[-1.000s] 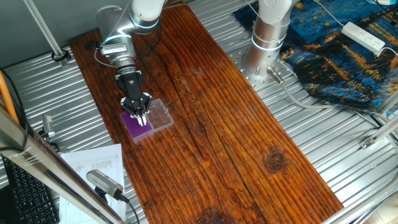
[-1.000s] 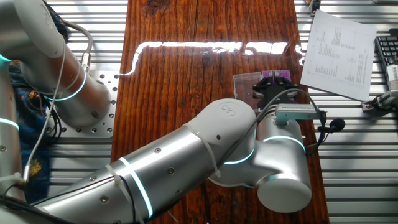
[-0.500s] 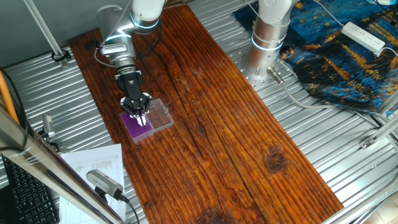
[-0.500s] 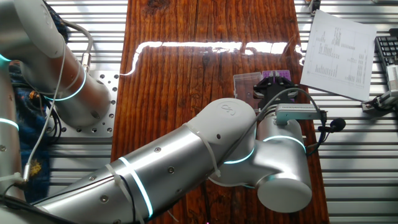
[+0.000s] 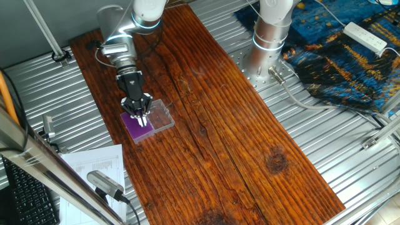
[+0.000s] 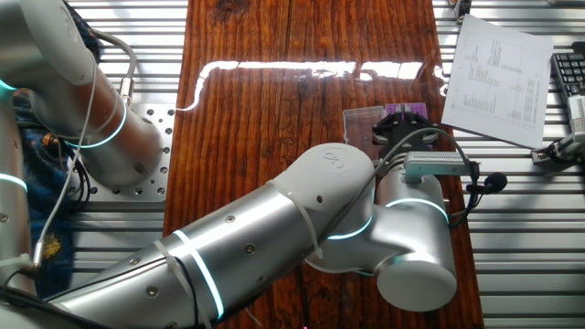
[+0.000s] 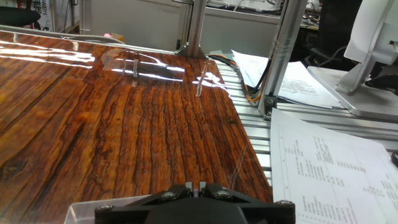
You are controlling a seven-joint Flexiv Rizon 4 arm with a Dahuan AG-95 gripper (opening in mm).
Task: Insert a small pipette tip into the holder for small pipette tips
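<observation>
One fixed view: hand pointing down w/ tips over the purple holder, clear box just beside it on the tabletop. Other fixed view: arm leaves most of hand in view; holder edge shows past it. Hand view: fingers nearly together, a thin pale sliver betw. them, can't tell if it's the pipette tip.

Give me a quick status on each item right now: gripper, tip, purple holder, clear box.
gripper: low over the purple holder, fingers close together
small pipette tip: too small to make out
purple holder: flat on the wooden board, partly hidden by the gripper
clear box: beside the holder, joined to it
</observation>
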